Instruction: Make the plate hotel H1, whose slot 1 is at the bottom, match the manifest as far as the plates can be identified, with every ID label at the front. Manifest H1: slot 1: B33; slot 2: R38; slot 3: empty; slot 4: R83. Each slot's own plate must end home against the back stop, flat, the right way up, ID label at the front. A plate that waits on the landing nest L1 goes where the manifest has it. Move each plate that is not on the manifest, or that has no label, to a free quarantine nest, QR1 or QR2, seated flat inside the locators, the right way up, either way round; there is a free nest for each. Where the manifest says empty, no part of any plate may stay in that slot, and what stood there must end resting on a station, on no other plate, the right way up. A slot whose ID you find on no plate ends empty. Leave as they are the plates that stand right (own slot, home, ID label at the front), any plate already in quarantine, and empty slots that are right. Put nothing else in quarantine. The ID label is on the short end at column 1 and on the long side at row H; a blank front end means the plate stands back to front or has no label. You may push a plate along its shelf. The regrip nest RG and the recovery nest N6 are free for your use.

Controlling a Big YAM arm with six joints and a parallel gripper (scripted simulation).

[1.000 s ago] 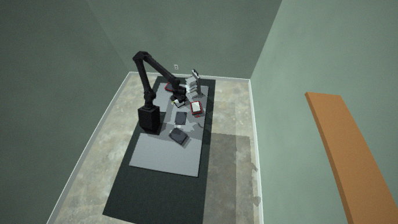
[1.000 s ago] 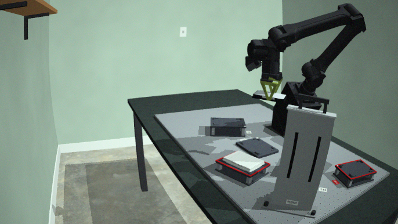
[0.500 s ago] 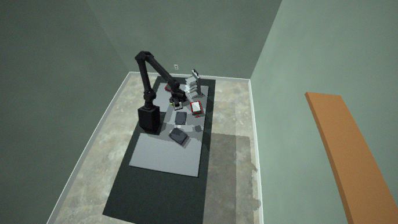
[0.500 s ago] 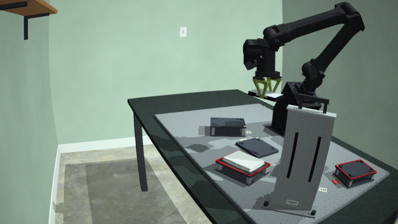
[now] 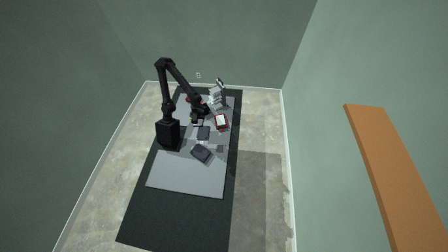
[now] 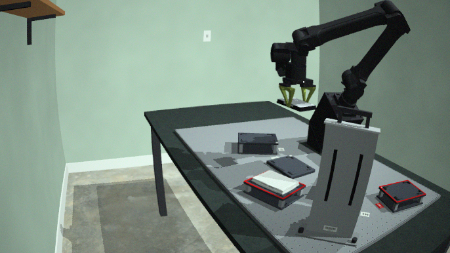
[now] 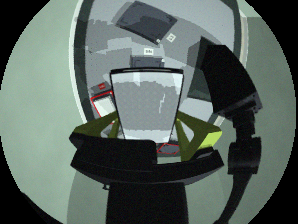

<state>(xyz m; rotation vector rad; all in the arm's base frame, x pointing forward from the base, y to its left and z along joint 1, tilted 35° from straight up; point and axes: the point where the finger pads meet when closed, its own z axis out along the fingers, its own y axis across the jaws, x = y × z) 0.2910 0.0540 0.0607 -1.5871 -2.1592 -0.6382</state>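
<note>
Dark green, the table [image 6: 184, 118] fills the lower right of the exterior view, carrying the grey plate hotel [image 6: 347, 170] at right. Left of the hotel, a white plate [image 6: 275, 182] lies in a red-rimmed nest [image 6: 262, 191]. Upper right, high above the table, the yellow-green claw [image 6: 297, 98] pinches a plate [image 6: 303, 105] across its width.

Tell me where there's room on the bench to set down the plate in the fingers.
Three nests carry no plate: the raised dark nest, the low dark nest beside it, and the red-rimmed nest right of the hotel. Open board lies beyond the raised nest. It is crowded between the hotel and the white plate on its nest.
</note>
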